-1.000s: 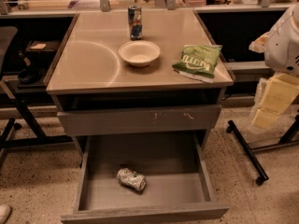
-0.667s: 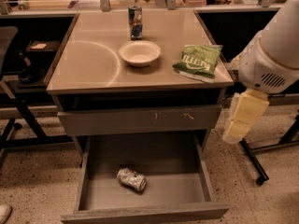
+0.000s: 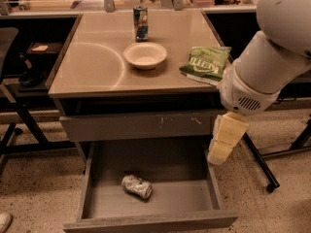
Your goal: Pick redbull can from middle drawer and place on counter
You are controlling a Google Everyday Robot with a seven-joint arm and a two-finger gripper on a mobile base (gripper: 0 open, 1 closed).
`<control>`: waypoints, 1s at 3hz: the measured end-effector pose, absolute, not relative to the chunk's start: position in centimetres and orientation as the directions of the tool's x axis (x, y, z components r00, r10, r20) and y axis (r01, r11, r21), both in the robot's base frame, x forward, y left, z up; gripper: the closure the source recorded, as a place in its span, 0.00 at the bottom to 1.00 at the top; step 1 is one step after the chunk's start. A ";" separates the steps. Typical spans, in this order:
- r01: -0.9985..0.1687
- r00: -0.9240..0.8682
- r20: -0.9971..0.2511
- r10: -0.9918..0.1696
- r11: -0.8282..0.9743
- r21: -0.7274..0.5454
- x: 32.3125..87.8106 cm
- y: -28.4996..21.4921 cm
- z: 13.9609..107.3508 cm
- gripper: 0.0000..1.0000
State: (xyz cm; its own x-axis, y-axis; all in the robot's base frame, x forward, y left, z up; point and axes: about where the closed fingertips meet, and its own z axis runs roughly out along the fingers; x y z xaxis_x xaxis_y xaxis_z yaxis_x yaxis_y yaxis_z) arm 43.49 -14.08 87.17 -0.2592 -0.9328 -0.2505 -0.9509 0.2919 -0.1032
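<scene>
The redbull can (image 3: 136,186), small, silvery and dented, lies on its side on the floor of the open middle drawer (image 3: 184,198), left of centre. My gripper (image 3: 221,152), pale cream, hangs down from the white arm at the drawer's right edge, above and to the right of the can, and not touching it. The counter (image 3: 92,67) is the glossy beige top above, with a circular sheen mark on its left half.
On the counter stand a white bowl (image 3: 145,55), a taller blue and silver can (image 3: 140,22) behind it and a green snack bag (image 3: 206,63) at the right edge. A shut drawer front with scratch marks (image 3: 136,125) is above the open drawer. A black stand leg (image 3: 262,166) is on the right.
My arm has swung in from the right towards the cabinet. The gripper has come left and down to the open drawer's right edge. The can has not moved.
</scene>
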 end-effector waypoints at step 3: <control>-0.966 -0.245 -0.178 -0.953 0.255 -0.038 44.1 -11.8 74.3 0.00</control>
State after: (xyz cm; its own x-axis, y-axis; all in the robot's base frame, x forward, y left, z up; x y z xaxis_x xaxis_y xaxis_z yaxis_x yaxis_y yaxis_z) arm 44.10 -11.76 74.28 -0.2445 -0.9532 -0.1778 -0.9662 0.2550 -0.0384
